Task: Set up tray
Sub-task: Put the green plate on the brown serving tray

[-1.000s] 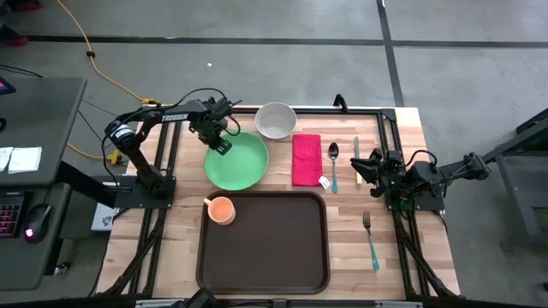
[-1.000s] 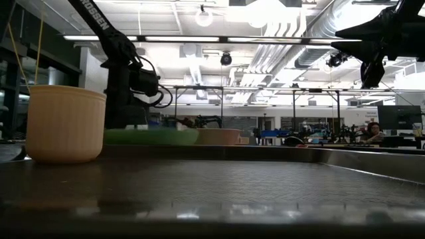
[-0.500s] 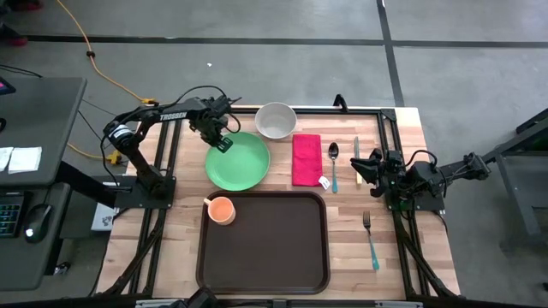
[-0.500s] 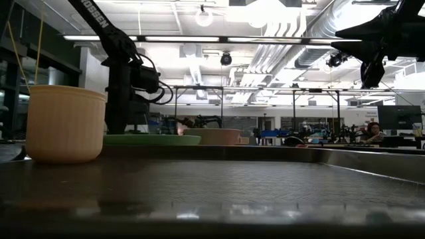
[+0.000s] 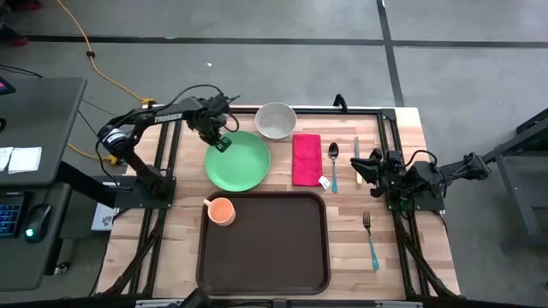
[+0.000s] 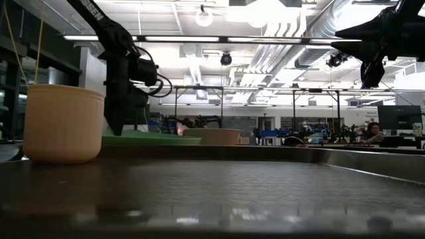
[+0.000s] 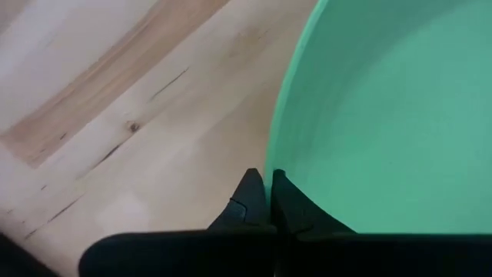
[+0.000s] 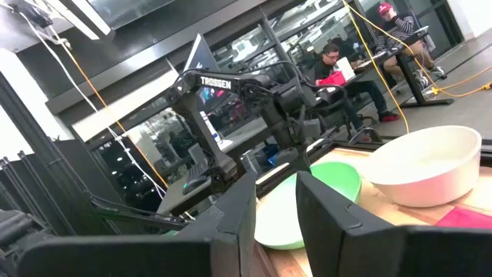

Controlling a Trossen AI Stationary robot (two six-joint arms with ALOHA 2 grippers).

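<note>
The green plate [image 5: 240,162] lies on the wooden table beyond the dark brown tray [image 5: 274,248]. My left gripper [image 5: 221,142] points down at the plate's far-left edge and is shut on its rim. An orange cup [image 5: 221,210] stands in the tray's far-left corner. My right gripper [image 5: 360,167] hangs in the air over the table's right side, well clear of everything, with a gap between its fingers [image 8: 231,215] and nothing in it. My left gripper pinches the plate's rim [image 7: 270,158] at its far-left edge, one finger inside the plate and one outside. The fingers come from above, pointing down. In the low view the plate [image 6: 153,137] looks slightly tipped, with the held side a little higher.
To the right of the plate are a white bowl [image 5: 276,121], a pink napkin [image 5: 306,159], a spoon [image 5: 333,162] and a knife [image 5: 356,154]. A fork [image 5: 370,239] lies right of the tray. A black metal frame [image 5: 390,128] borders the table.
My left gripper has shut on the green plate's far-left rim and has begun to rise. In the low view the plate's held side has come up a little, while the rest stays on the table.
</note>
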